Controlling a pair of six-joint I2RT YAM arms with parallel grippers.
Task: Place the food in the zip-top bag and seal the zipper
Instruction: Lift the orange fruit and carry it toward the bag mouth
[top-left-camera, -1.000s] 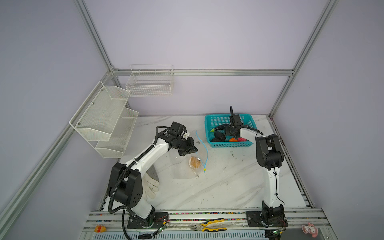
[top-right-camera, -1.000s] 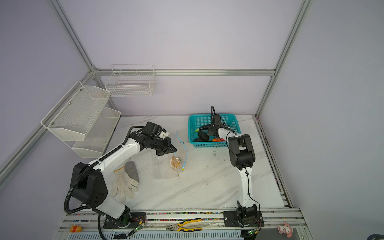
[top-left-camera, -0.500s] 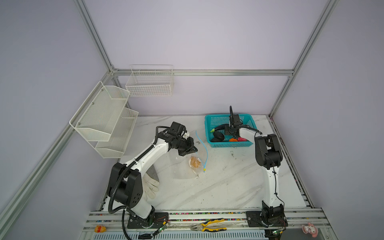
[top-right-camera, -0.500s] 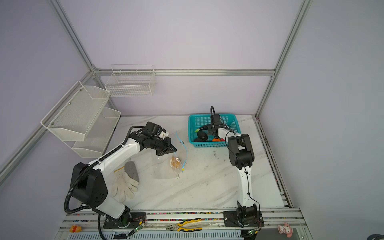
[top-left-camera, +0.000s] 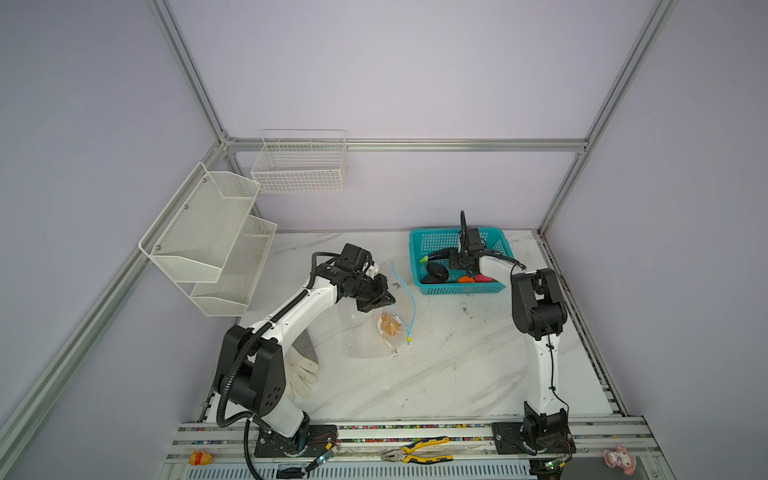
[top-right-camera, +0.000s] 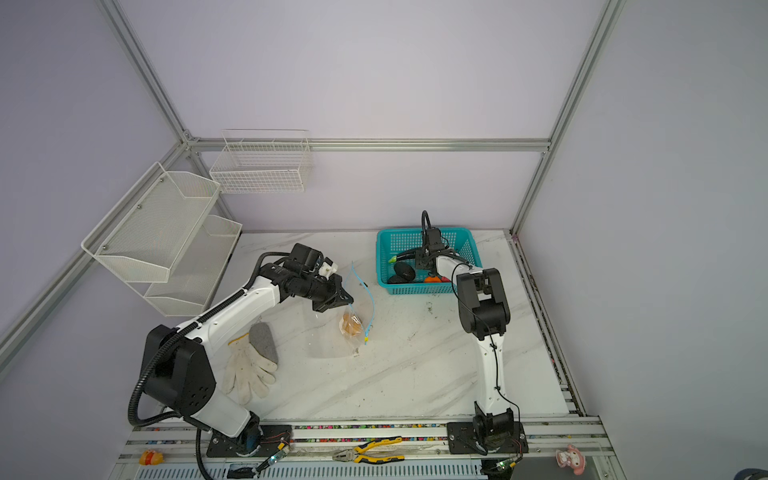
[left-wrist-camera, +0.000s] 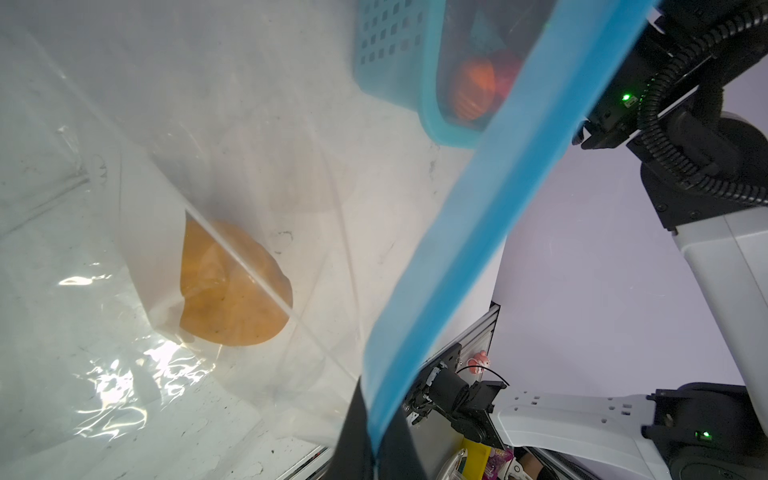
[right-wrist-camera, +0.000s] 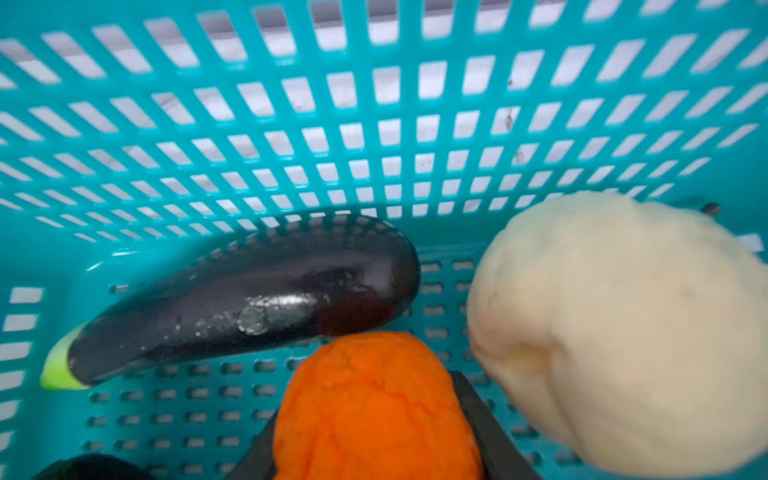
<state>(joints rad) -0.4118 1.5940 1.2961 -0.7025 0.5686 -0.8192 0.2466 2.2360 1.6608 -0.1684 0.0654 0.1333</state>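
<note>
The clear zip-top bag (top-left-camera: 370, 332) (top-right-camera: 328, 336) lies mid-table with one yellow-orange food (top-left-camera: 389, 324) (left-wrist-camera: 232, 291) inside. My left gripper (top-left-camera: 384, 300) (left-wrist-camera: 374, 449) is shut on the light-blue zipper (top-left-camera: 411, 299) (left-wrist-camera: 498, 208) and lifts that edge, so the mouth gapes. The slider tab (top-left-camera: 409, 340) hangs at the strip's low end. My right gripper (top-left-camera: 464, 266) (right-wrist-camera: 376, 436) reaches into the teal basket (top-left-camera: 457, 239) and is shut on an orange food (right-wrist-camera: 374, 407). Beside it lie the eggplant (right-wrist-camera: 249, 307), a cream food (right-wrist-camera: 623, 332), a dark black-green one (top-left-camera: 435, 272) and a pink one (top-left-camera: 482, 278).
A white glove (top-left-camera: 301, 372) lies by the left arm's base. Pliers (top-left-camera: 415, 453), a small toy figure (top-left-camera: 200, 457) and a pink doll (top-left-camera: 621, 459) sit on the front rail. White mesh shelves (top-left-camera: 208, 237) and a wire basket (top-left-camera: 299, 166) hang on the walls.
My right gripper's jaws have closed in on the orange food inside the basket. The left arm and the bag have stayed where they were.
</note>
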